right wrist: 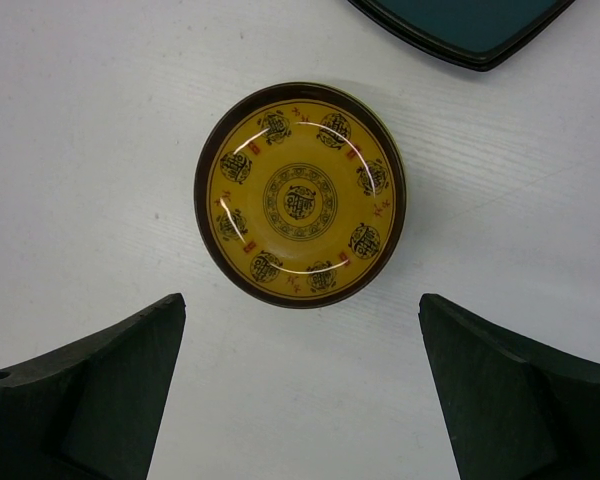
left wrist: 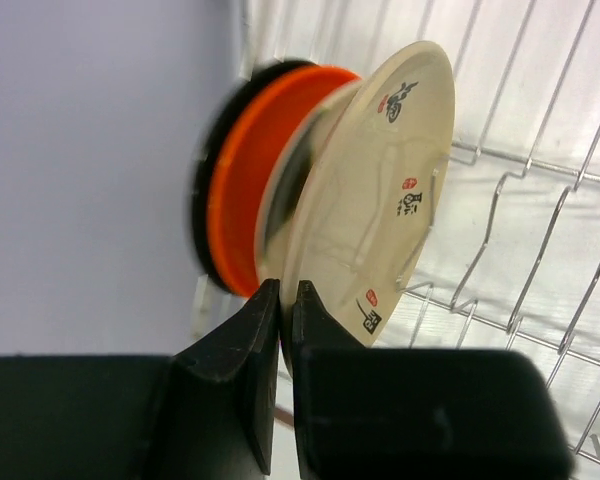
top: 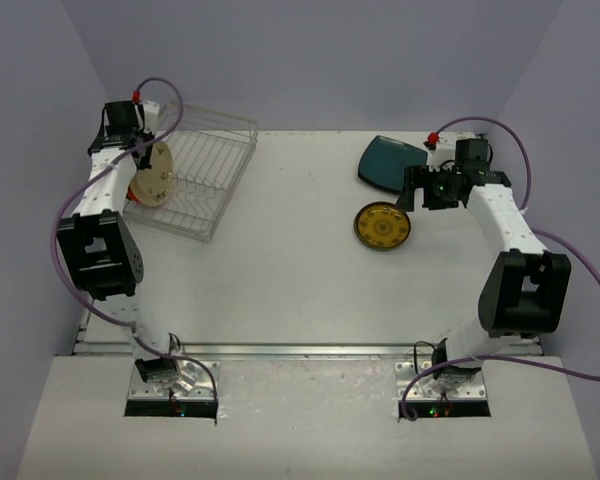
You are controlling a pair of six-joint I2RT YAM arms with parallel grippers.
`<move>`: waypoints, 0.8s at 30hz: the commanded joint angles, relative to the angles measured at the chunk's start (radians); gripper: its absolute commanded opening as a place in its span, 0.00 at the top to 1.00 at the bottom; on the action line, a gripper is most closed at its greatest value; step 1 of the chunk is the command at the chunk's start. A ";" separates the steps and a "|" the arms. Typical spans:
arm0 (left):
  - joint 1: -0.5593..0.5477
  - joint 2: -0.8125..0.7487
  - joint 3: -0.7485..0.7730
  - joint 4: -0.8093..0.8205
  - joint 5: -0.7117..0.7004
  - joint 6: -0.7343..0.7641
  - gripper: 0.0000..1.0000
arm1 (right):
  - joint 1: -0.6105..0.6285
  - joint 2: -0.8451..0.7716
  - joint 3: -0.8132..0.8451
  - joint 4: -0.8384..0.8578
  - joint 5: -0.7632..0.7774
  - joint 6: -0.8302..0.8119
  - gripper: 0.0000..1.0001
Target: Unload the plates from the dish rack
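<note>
Four plates stand on edge at the left end of the rack (top: 230, 122): cream plate (left wrist: 380, 190) in front, second cream plate just behind it, then orange plate, black plate (left wrist: 202, 200) at the back. The front one leans away from the next at its top. The other three are packed close. Two more lie flat on the counter (top: 300, 280) over on the right: yellow plate (right wrist: 300, 195) and, beyond it, teal plate (top: 390, 162), near each other.

Left tool (left wrist: 285, 310): clenched on the front cream plate's upper rim, one finger on each face, only the edge between them. A narrow bite. Right tool (right wrist: 302, 320): released, jaws wide, hanging over the yellow plate, holding nothing.

Handling, my guess:
- Material: stiff and glossy. Glazed ceramic or melamine, cannot tell which.
- Weight: if ceramic, heavy for an edge pinch, and it would chip if knocked against wire.
- Surface: looks slick. With so little rim in the grip, the plate could swing or slide between the fingers once it hangs free.
- Where to hold: the rim is the only place to take it while it stands among the prongs. A deeper bite, past the lip and onto the flat, would sit safer.
- Lifting out: best drawn along the prongs, clear of the cream neighbour.
- Next plates: second cream, orange and black sit tight together, so getting a finger between their rims looks harder.
</note>
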 commanded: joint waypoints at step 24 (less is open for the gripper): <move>-0.550 -0.394 -0.255 -0.059 0.710 -0.278 1.00 | 0.350 -0.111 0.015 0.200 -0.338 0.168 0.01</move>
